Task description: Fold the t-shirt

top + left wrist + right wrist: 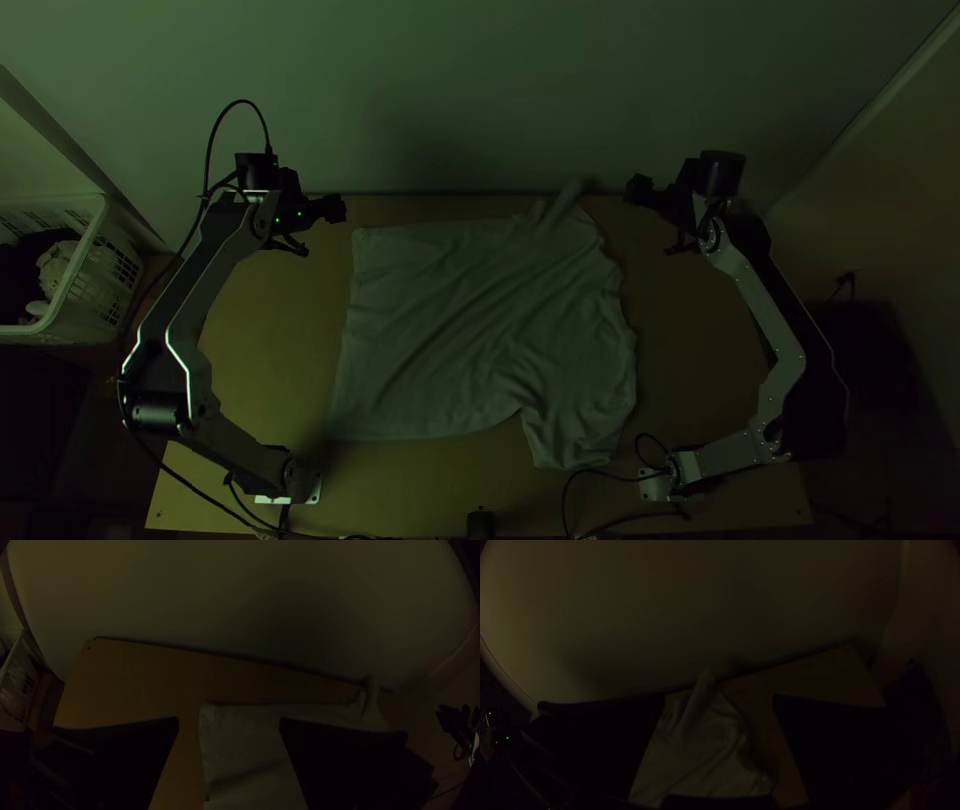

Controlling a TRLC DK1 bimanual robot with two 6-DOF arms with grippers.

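The light t-shirt [470, 330] lies spread and wrinkled over the middle of the table, one sleeve sticking out at the lower right and a raised fold at its far edge. My left gripper [318, 228] is above the table beside the shirt's upper left corner. In the left wrist view that gripper [229, 722] stands open, with the shirt [250, 740] below. My right gripper [655, 215] is to the right of the shirt's far end. The right wrist view shows this gripper [719, 700] open, the shirt [705, 745] lying beyond its fingers.
At the left, a white basket [85, 270] holds dark and light cloth. The wooden table [690, 330] shows bare on both sides of the shirt. A pale wall [450, 100] rises behind the far edge. Cables lie along the near edge.
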